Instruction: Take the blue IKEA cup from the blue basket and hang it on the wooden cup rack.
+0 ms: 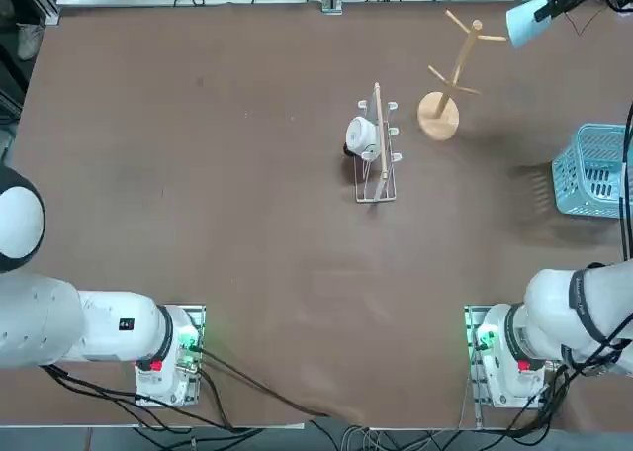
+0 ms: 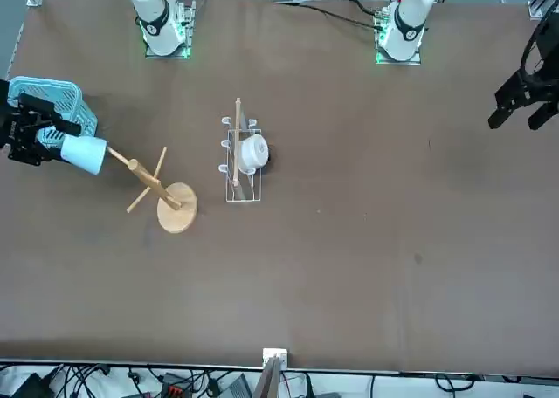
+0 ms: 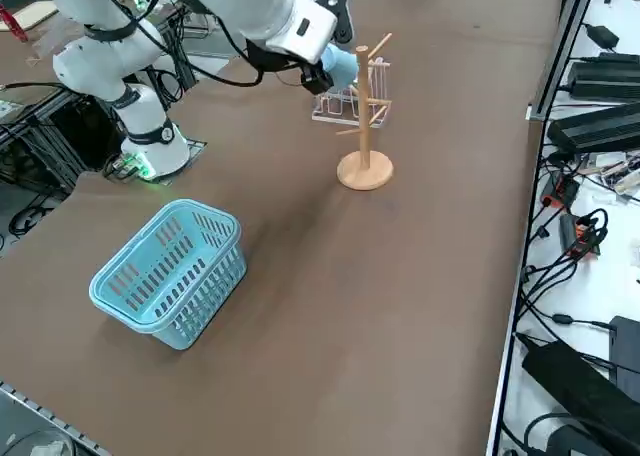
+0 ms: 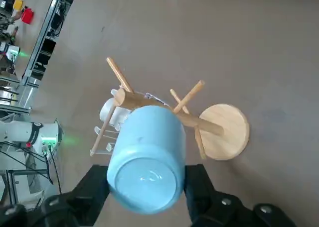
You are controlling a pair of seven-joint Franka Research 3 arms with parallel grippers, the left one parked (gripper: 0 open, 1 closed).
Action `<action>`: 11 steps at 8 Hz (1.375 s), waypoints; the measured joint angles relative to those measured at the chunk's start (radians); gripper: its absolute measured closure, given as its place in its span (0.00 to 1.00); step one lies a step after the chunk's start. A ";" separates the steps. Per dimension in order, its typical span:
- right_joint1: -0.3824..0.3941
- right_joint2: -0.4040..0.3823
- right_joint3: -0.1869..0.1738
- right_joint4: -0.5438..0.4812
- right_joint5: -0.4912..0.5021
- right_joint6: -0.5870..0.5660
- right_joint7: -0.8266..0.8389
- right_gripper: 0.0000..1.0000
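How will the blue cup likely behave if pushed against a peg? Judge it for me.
The blue cup looks like smooth, stiff plastic, so it should keep its shape. Its glossy wall could slip a little in the right claw. Being small, it is probably light, so a nudge might twist it.

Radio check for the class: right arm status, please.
Right gripper shut on blue cup, beside the wooden rack's upper pegs. Cup not hung. No obstruction seen between them.
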 joint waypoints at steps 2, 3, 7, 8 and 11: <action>0.007 0.000 0.004 -0.002 0.003 0.000 0.000 0.15; 0.015 0.002 0.007 -0.004 0.003 0.001 -0.001 0.15; 0.050 0.027 0.010 -0.010 0.003 0.026 -0.012 0.15; 0.052 0.030 0.010 -0.010 0.003 0.030 -0.014 0.15; 0.063 0.034 0.010 -0.010 0.011 0.042 -0.015 0.15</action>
